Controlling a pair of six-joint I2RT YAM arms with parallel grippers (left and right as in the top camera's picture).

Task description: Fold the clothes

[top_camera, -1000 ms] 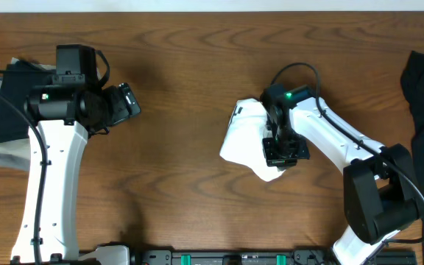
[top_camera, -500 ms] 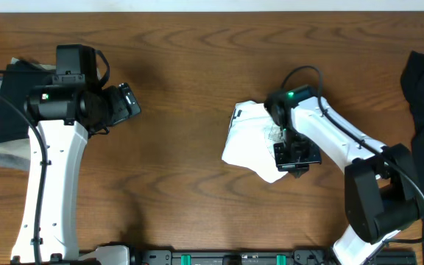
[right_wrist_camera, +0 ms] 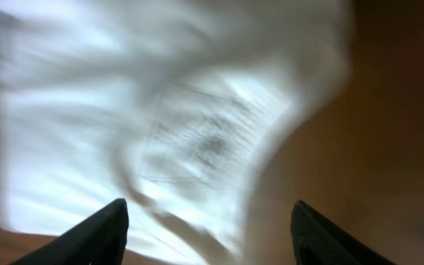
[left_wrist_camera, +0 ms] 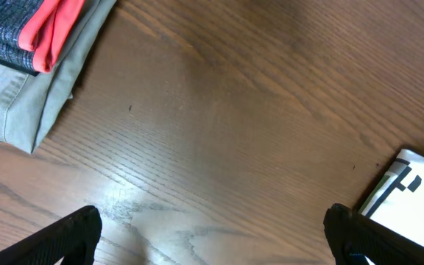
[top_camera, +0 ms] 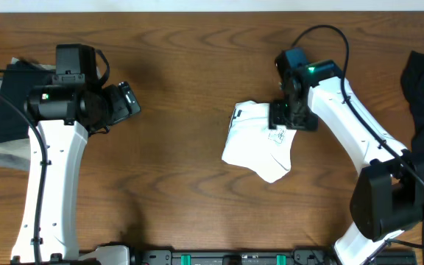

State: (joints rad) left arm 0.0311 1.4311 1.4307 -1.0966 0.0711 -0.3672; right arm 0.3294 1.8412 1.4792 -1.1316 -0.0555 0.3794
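The clothes, a white T-shirt (top_camera: 256,143), lie folded into a small bundle at the middle of the table. My right gripper (top_camera: 287,122) hovers over the bundle's upper right edge. In the right wrist view its jaws (right_wrist_camera: 208,228) stand open with nothing between them, and the blurred white shirt (right_wrist_camera: 160,110) lies below. My left gripper (top_camera: 126,103) is far to the left of the shirt. Its jaws (left_wrist_camera: 216,239) are wide open over bare wood, and only a corner of the shirt (left_wrist_camera: 411,202) shows at that view's right edge.
A stack of a black garment with a red band (left_wrist_camera: 28,26) on olive-grey garments (left_wrist_camera: 28,103) lies at the table's left edge, also seen as the stack (top_camera: 9,99) from overhead. A black garment (top_camera: 422,88) hangs at the right edge.
My right gripper has opened, let go of the shirt and moved toward the back of the table. The shirt's right edge now lies flat. The left arm has not moved.
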